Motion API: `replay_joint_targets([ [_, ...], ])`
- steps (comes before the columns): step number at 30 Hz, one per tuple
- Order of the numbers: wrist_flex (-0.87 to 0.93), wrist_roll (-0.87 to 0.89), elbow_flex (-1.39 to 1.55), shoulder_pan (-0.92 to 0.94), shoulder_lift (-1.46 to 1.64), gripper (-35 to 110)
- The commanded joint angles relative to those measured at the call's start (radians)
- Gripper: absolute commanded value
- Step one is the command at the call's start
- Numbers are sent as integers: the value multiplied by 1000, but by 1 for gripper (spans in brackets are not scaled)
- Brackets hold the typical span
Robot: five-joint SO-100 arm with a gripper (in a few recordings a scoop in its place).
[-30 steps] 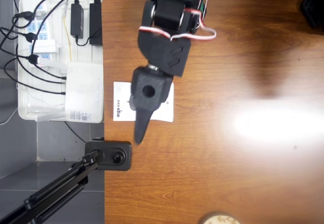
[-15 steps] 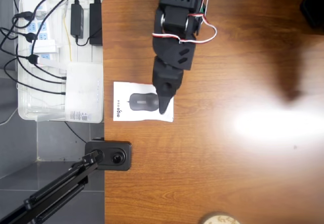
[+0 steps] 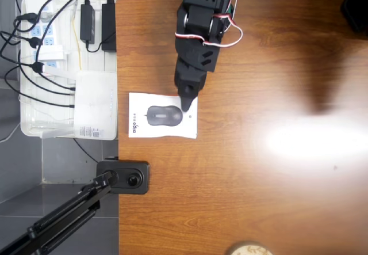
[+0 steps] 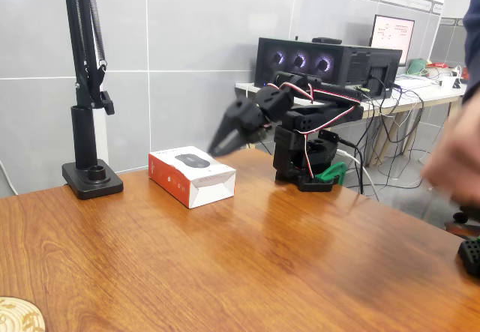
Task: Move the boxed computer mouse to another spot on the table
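Gripper (image 3: pixel 186 104) pointing toward 6 o'clock in the overhead view, fingers looking together and empty, tip over the boxed computer mouse (image 3: pixel 163 115) lying near the table (image 3: pixel 259 180) edge at 9 o'clock; small logo text unreadable. Fixed view: gripper (image 4: pixel 217 148) hovering just above the box's top, at 2 o'clock of it; box (image 4: pixel 192 175) looking light, stiff, smooth, likely best pinched across its short sides.

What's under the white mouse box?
The mouse box sits flat on the brown table, near its edge. The gripper hovers just above it. Whatever lies directly beneath the box is covered.
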Motion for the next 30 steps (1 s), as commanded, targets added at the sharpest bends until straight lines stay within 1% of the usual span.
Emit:
replay_joint_targets([
  [1,-641,28,-5,-29,9,0],
  [3,-979,54,-5,-37,9,0],
  [6,-1387,38,-5,-34,9,0],
  [11,-1965,-40,-5,-34,9,0],
  [14,-2243,-51,-5,-32,9,0],
  [15,-2292,-52,-5,-32,9,0],
  [16,-2304,-60,-5,-32,9,0],
  [25,-2306,-46,-5,-41,9,0],
  [30,-2306,41,-5,-41,9,0],
])
